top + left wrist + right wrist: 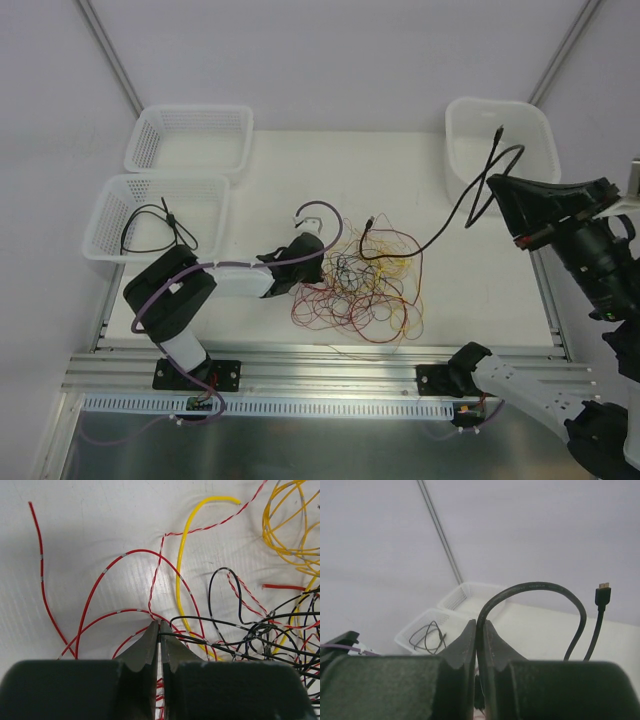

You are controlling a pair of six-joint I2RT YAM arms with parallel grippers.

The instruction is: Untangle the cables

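Observation:
The cables lie as a tangle of red, yellow and black wires in the middle of the white table. My left gripper sits low at the tangle's left edge. In the left wrist view it is shut, with a thin black cable pinched at its fingertips. My right gripper hangs high at the right, shut on a thicker black cable that runs down to the tangle. In the right wrist view that cable arches out of the gripper and ends in a free plug.
Two white mesh baskets stand at the back left; the far one holds nothing I can see, the near one holds a coiled black cable. A white bin stands at the back right, under the lifted cable's plug. An aluminium rail borders the near edge.

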